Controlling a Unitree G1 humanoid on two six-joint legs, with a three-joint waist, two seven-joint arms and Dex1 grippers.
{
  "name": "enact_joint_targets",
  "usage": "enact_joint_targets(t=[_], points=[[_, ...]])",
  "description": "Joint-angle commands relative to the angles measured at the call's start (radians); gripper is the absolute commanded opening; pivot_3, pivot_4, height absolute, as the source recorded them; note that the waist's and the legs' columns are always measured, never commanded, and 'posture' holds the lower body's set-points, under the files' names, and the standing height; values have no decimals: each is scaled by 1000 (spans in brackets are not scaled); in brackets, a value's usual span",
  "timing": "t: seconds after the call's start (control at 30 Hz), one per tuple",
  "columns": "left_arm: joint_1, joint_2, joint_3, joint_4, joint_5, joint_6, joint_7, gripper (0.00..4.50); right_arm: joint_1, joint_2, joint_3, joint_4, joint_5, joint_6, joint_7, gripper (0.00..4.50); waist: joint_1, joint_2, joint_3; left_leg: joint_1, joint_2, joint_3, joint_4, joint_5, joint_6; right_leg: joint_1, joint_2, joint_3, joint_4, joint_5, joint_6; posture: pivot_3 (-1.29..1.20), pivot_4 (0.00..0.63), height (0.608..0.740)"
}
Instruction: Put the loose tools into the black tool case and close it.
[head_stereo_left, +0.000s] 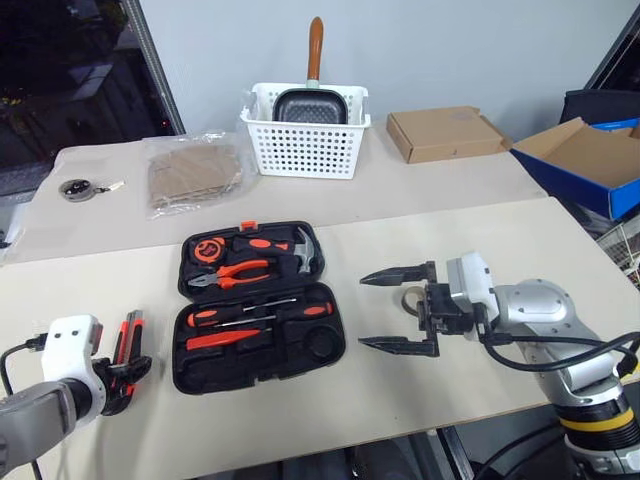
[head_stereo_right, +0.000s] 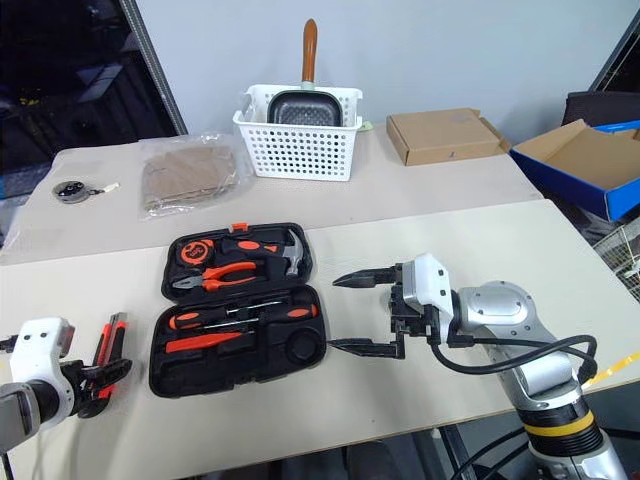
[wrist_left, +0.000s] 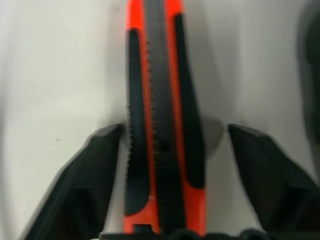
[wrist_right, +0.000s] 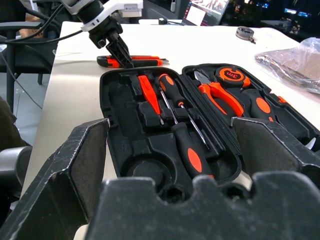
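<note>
**Knife straddled, case open**

Your left gripper (head_stereo_left: 128, 372) tilts downward, jaws parted either side of the utility knife (wrist_left: 162, 130) on the surface (head_stereo_left: 450, 250). Right gripper (head_stereo_left: 395, 311): level, jaws wide, facing the open black tool case (head_stereo_left: 258, 305), screwdrivers (wrist_right: 182, 132) slotted inside.

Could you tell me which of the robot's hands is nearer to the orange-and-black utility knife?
Left. The left hand straddles the utility knife, fingers open on either side of it on the table. The right hand hovers open on the far side of the black tool case.
</note>
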Motion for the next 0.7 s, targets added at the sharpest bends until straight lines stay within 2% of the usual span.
enact_joint_targets(t=[0.03,0.07,0.17,0.23,0.27,0.33,0.43,0.53,0.6,0.7], points=[[9,-16,-6,-6,30,3,-4,2057,-2,-11,-33,-38,16,-3,-8,4500,0,0,0,0,0,0,0,0,-1,0,0,0,0,0,0,0,150,740],[11,-17,-9,-10,49,-3,-12,1686,-3,-11,-32,-37,15,-3,-9,4500,0,0,0,1,0,0,0,1,-1,1,0,0,0,-1,1,0,150,740],[-14,-48,9,-32,93,-88,-56,1654,-5,-10,-30,-33,14,-5,-11,4500,0,2,0,1,0,0,0,1,-1,1,0,0,1,-2,4,0,150,740],[-54,-52,41,-76,127,-224,-199,1654,-6,-10,-30,-31,14,-5,-12,4500,0,0,0,0,0,0,0,2,-3,1,1,0,2,-3,5,0,150,740],[-84,-55,67,-89,76,-260,-278,1654,-7,-9,-31,-29,15,-3,-13,4500,1,-1,1,1,1,0,0,2,-3,1,2,0,2,-3,5,0,150,740],[-75,15,61,-135,92,-326,-506,1654,-7,-10,-34,-25,16,-2,-14,4500,9,-2,1,0,1,-2,0,5,-9,0,2,-3,2,-2,4,0,150,740],[-32,180,-22,-172,189,-394,-855,1654,-1,-14,-40,-21,16,-2,-15,4500,7,-1,1,0,1,-1,0,6,-9,1,1,-2,-1,-1,5,0,150,740],[-81,341,-202,-157,341,-517,-1083,1654,21,-28,-58,-35,23,4,-17,4500,5,4,1,-1,0,1,-1,5,-9,0,1,0,-3,-2,7,0,150,740],[-142,407,-325,-138,425,-571,-1168,1654,42,-45,-76,-55,31,13,-19,4500,5,5,1,-3,1,1,-1,5,-8,-1,1,-1,-3,-2,7,0,150,740],[-222,438,-460,-98,530,-633,-1239,1654,86,-74,-107,-91,52,29,-15,4500,4,5,2,-4,1,0,-1,4,-7,-1,2,-1,-3,-2,7,0,150,740]])
